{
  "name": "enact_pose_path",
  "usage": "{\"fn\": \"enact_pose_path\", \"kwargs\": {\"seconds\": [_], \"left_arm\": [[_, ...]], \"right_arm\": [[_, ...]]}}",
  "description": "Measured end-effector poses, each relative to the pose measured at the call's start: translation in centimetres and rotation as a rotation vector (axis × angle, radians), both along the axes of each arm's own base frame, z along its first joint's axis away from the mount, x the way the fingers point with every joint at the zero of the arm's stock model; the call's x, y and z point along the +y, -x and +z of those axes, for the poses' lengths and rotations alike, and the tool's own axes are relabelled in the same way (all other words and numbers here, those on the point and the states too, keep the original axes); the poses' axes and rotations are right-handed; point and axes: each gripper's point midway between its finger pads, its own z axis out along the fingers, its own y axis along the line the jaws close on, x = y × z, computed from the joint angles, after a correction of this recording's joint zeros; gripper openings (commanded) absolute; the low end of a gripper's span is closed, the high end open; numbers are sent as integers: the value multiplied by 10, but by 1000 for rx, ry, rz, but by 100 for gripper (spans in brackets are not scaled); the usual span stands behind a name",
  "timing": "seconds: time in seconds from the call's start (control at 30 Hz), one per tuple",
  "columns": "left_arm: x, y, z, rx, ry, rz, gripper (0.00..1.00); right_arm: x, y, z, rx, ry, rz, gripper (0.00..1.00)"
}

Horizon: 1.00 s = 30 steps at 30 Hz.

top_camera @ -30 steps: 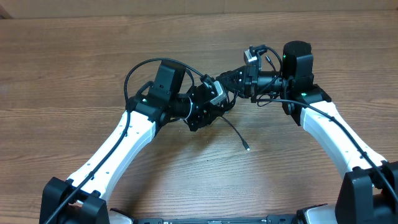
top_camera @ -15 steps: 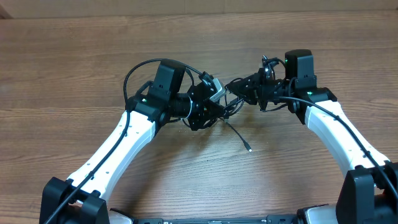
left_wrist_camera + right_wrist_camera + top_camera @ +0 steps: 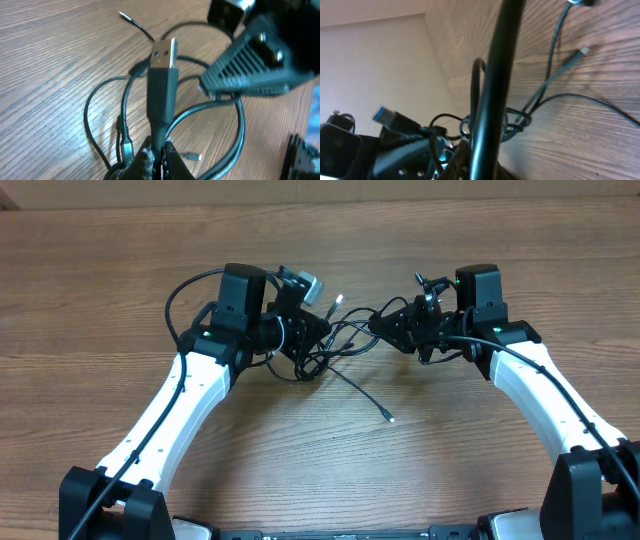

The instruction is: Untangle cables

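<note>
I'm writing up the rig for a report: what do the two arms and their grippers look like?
The left arm and right arm have smooth white links with boxy black joints. A black wire runs along each, and a small green light glows by each wrist. The left gripper and right gripper are black.

Soft, even light falls from above, and shadows on the tabletop (image 3: 100, 290) are faint. The overhead view is sharp. In the left wrist view the plug (image 3: 164, 52) is crisp and the upper right corner is blurred. The right wrist view is dimmer, its near cable (image 3: 495, 85) out of focus.
</note>
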Motion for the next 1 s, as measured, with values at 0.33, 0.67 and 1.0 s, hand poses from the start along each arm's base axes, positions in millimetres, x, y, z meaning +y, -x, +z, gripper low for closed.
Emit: {"fn": "enact_pose_path", "kwargs": {"seconds": [0.33, 0.67, 1.0], "left_arm": [[5, -16, 7, 62, 60, 142, 4], [-13, 1, 23, 92, 174, 14, 52], [-39, 50, 66, 101, 407, -333, 73]], "right_arm": [[-6, 10, -15, 60, 56, -6, 4], [-24, 14, -39, 127, 189, -77, 4], [-45, 13, -57, 159, 325, -151, 4]]}}
